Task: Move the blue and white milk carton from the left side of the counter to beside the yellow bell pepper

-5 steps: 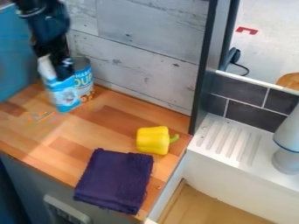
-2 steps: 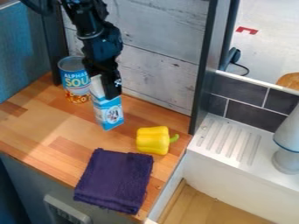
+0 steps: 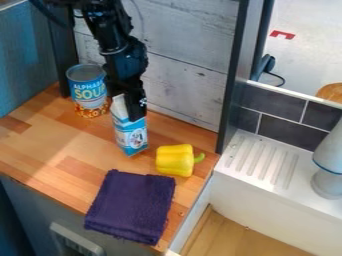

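Observation:
My black gripper [image 3: 127,106] hangs down over the back of the wooden counter, shut on the top of a blue and white carton [image 3: 132,136]. The carton is nearly upright, leaning slightly, with its lower end at the counter. To its left stands a soup can [image 3: 89,91]. A yellow bell pepper [image 3: 175,160] lies just right of and nearer than the carton. In front of both, a folded dark purple cloth [image 3: 131,206] lies flat.
The wooden counter [image 3: 40,145] backs onto a whitewashed plank wall [image 3: 184,75]. A dark upright post stands at its right back corner. Beyond it are a white ridged sink ledge [image 3: 260,162] and a grey-white object [image 3: 328,167] at the right edge.
The gripper has moved right and toward the camera with the carton, from in front of the soup can to near the pepper. The can, pepper and cloth have stayed put.

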Robot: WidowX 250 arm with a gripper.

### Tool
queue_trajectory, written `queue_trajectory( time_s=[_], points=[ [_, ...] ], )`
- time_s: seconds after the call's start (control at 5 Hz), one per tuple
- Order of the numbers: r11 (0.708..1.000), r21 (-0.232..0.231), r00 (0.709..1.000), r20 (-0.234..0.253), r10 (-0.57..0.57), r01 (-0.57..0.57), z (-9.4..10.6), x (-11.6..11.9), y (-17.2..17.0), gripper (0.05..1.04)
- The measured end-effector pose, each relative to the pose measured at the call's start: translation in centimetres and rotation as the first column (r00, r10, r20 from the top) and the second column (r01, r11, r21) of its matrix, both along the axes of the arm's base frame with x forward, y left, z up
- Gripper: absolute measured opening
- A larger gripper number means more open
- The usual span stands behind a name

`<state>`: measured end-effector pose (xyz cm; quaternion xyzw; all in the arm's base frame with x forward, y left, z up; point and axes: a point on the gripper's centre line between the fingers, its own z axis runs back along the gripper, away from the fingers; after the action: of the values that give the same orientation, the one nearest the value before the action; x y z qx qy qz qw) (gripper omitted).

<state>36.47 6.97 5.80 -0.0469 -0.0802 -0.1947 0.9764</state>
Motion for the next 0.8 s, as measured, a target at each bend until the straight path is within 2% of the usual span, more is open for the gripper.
queue_trajectory(
  time_s=[0.2,0.4,0.6,0.8],
  points=[
    [1.000,-0.003,1.000,0.009,-0.016,0.016,-0.68,0.48,-0.78,0.833],
    [1.000,0.019,1.000,0.020,-0.007,0.007,-0.91,0.79,-0.62,0.874],
    [1.000,0.015,1.000,0.025,-0.002,0.002,-1.01,0.79,-0.80,1.011],
    [1.000,-0.009,0.999,0.035,-0.008,0.008,-0.31,0.12,-1.32,1.007]
  ],
)
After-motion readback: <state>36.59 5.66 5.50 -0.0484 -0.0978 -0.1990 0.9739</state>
